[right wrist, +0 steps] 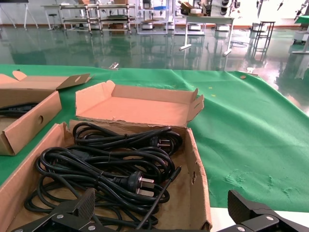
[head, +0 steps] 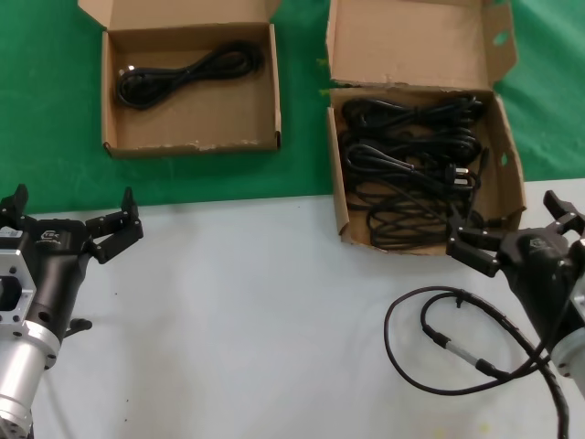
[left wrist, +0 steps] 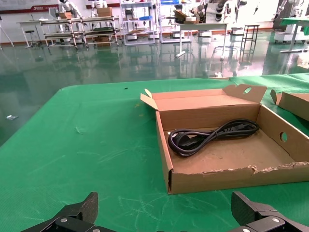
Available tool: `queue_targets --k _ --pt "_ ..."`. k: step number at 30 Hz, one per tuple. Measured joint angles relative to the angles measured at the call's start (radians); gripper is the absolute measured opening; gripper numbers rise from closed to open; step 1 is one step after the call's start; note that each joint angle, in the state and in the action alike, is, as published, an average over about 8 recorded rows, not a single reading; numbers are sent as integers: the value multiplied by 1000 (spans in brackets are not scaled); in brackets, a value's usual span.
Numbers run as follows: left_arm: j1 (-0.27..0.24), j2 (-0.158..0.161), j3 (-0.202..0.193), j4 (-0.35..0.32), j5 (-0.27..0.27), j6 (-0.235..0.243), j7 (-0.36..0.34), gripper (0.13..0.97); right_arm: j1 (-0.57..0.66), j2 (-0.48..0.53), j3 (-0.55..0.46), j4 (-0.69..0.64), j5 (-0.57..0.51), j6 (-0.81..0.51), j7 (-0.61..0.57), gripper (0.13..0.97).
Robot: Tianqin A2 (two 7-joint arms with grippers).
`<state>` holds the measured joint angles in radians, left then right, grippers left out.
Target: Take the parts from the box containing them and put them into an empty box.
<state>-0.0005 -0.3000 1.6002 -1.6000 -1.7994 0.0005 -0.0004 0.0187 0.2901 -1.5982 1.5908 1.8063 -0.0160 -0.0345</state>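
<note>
Claws sit nearest, both with fingers apart and empty: the left claw (head: 73, 219) over the white tabletop (head: 256, 320), the right claw (head: 516, 233) at the front wall of the full box (head: 505, 146). Its cords (head: 411, 160) lie as long bundles running left to right. In the smaller box (head: 274, 101) one cord (head: 187, 73) lies diagonally. Green cloth (head: 37, 110) lies beneath the boxes, and a shiny workshop floor (left wrist: 72, 58) spreads beyond.

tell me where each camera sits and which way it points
Head view: from the robot's head, forward and down at both boxes; left pincer and right pincer show.
Left wrist view: past the left pincer at the box holding one power cord.
Right wrist view: past the right pincer into the full box.
Shared: the cord and full box also appear from the head.
</note>
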Motion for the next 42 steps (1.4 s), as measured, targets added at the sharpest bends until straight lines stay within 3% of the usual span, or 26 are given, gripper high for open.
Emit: queue_targets --k 42 --pt "0 0 0 0 0 0 0 966 0 0 0 0 0 0 0 966"
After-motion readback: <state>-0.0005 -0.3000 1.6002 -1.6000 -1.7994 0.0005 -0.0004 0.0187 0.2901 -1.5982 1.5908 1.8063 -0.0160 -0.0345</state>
